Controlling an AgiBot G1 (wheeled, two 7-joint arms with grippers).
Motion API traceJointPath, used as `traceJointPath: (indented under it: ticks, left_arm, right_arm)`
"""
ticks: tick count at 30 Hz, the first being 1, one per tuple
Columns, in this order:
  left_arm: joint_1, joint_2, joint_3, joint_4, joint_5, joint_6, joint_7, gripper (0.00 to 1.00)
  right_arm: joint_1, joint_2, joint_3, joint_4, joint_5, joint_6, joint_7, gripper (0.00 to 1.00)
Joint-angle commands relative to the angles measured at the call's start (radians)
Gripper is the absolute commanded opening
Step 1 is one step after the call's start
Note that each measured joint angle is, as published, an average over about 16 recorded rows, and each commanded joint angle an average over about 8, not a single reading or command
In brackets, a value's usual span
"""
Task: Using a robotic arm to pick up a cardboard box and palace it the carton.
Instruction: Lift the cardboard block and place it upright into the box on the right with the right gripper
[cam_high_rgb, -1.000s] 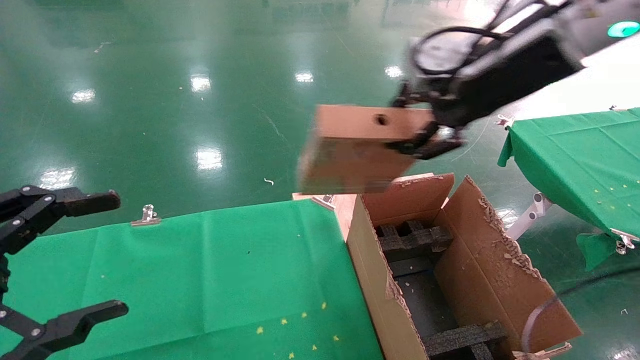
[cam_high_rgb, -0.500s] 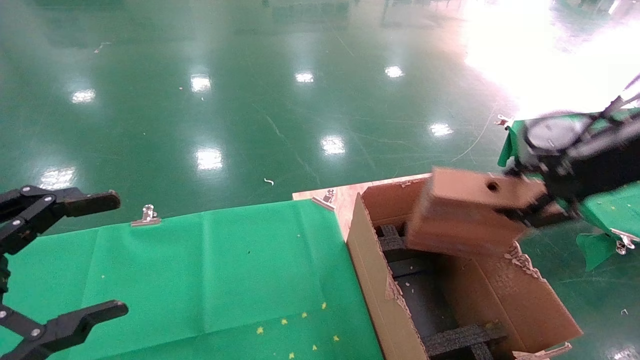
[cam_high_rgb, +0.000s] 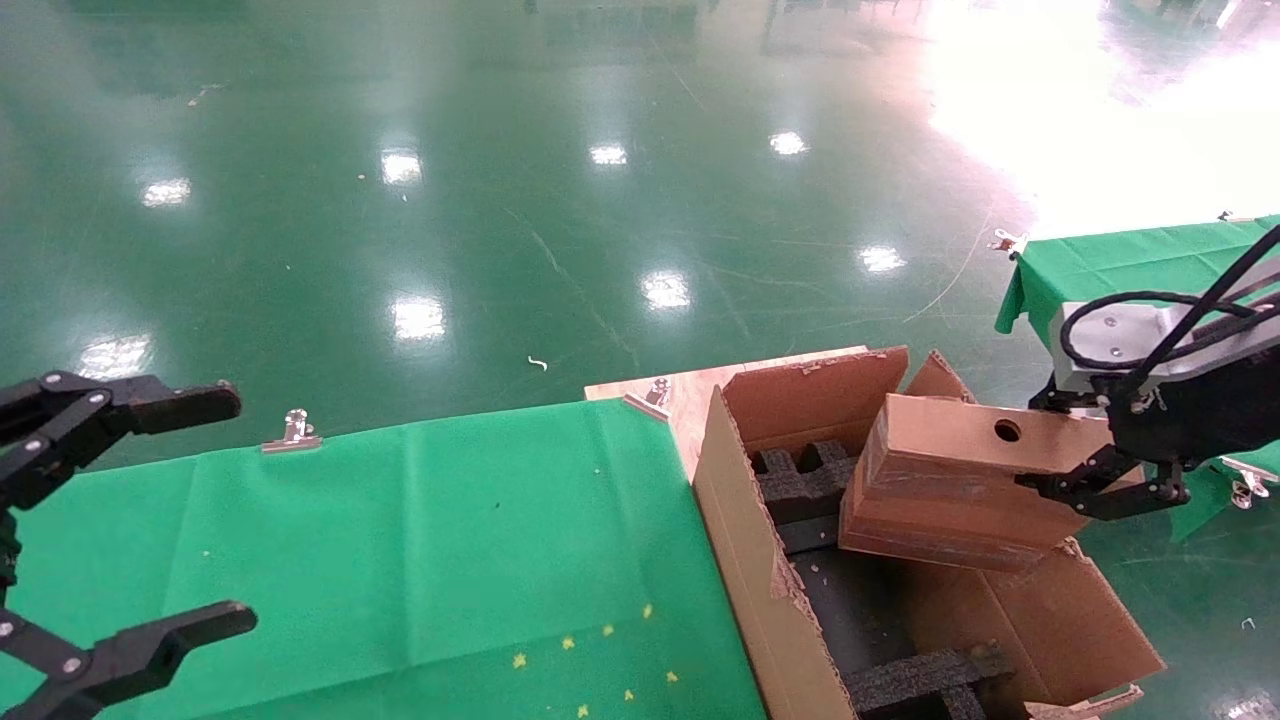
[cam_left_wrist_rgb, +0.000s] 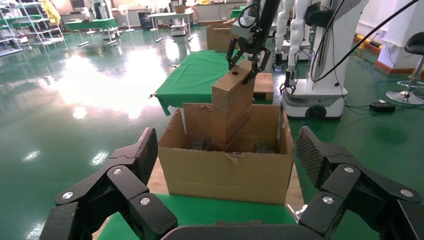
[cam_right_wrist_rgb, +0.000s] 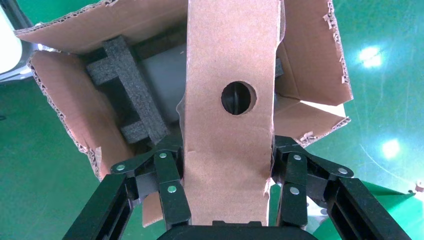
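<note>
My right gripper (cam_high_rgb: 1085, 470) is shut on the cardboard box (cam_high_rgb: 950, 480), a flat brown box with a round hole (cam_high_rgb: 1007, 431) near the gripped end. The box hangs tilted over the carton (cam_high_rgb: 760, 590), its lower end at the carton's opening, above the black foam inserts (cam_high_rgb: 800, 475). In the right wrist view the fingers (cam_right_wrist_rgb: 170, 175) clamp both sides of the box (cam_right_wrist_rgb: 230, 50), with the carton's torn flap (cam_right_wrist_rgb: 65, 100) beneath. The left wrist view shows the box (cam_left_wrist_rgb: 231, 110) standing into the carton (cam_left_wrist_rgb: 225, 172). My left gripper (cam_high_rgb: 232, 510) is open and parked at the near left.
The carton stands at the right end of a green-cloth table (cam_high_rgb: 400, 540) with a metal clip (cam_high_rgb: 293, 432) on its far edge. A second green-cloth table (cam_high_rgb: 1120, 260) is at the far right, close behind my right arm. Shiny green floor lies beyond.
My right gripper has carried the box from beyond the carton's far left corner rightward and down, so it now sits over the carton's opening. The left gripper has not moved.
</note>
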Motion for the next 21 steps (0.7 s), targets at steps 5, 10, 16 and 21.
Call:
traceJointPath:
  ticks: [5, 10, 16, 21]
  left_arm:
    - [0.0, 0.0, 0.0, 0.0, 0.0, 0.0, 0.0, 1.0]
    - [0.0, 0.0, 0.0, 0.0, 0.0, 0.0, 0.0, 1.0]
    - [0.0, 0.0, 0.0, 0.0, 0.0, 0.0, 0.0, 1.0]
    - [0.0, 0.0, 0.0, 0.0, 0.0, 0.0, 0.0, 1.0]
  right_arm:
    - [-0.027, 0.015, -0.013, 0.023, -0.004, 0.051, 0.113, 0.0]
    - [-0.062, 0.069, -0.035, 0.11, -0.041, 0.143, 0.383, 0.0]
    - [-0.091, 0.132, -0.059, 0.214, -0.099, 0.225, 0.66, 0.0]
    - [-0.111, 0.158, -0.068, 0.234, -0.098, 0.262, 0.774, 0.0]
